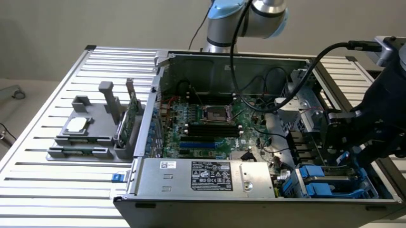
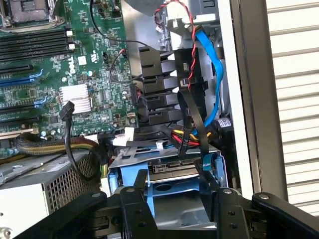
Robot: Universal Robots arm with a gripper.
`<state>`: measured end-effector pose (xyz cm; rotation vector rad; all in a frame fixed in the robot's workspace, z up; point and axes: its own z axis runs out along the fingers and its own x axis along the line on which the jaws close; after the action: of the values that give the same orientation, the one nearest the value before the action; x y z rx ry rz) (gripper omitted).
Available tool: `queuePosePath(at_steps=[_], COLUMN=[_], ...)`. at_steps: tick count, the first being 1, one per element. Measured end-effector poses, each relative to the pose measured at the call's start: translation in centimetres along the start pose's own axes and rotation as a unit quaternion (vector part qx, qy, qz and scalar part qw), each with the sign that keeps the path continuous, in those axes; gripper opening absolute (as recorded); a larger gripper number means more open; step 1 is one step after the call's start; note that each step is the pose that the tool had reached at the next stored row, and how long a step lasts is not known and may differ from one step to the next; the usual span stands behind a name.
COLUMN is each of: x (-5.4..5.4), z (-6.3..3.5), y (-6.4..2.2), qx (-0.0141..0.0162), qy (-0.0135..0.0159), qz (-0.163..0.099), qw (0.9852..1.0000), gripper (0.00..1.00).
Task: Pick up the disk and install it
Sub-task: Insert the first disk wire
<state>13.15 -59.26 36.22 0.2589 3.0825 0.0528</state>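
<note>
At the exterior view's left, a grey fixture (image 1: pixel 89 137) sits on the slatted worktop (image 1: pixel 38 173), well apart from the work. In the middle stands the open computer case (image 1: pixel 159 90), with the motherboard (image 1: pixel 209 123) inside and the power supply (image 1: pixel 203 175) along the lower edge of the frame. At the lower right of the frame the disk (image 1: pixel 320 183) sits in the case's corner bay, its blue carrier showing just beside a bundle of cables. The tool (image 2: pixel 173 174) is directly over it. In the wrist view the two black fingers (image 2: pixel 141 186) stand on either side of the carrier, whose blue frame fills the gap between them, so I judge the disk gripped. Its long axis seems to run down into the bay, in line with the tool's reach
</note>
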Motion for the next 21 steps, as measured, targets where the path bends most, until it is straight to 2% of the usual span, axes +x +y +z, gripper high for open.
queuePosePath(at_steps=[13, 21], x=[0.0, -0.14], z=[0.05, 0.63], y=[0.67, 0.9], qx=[0.0015, 0.0033], qy=[-0.0012, -0.0023], qz=[0.033, 0.068], qw=[0.9995, 0.9977], gripper=[0.54, 0.54])
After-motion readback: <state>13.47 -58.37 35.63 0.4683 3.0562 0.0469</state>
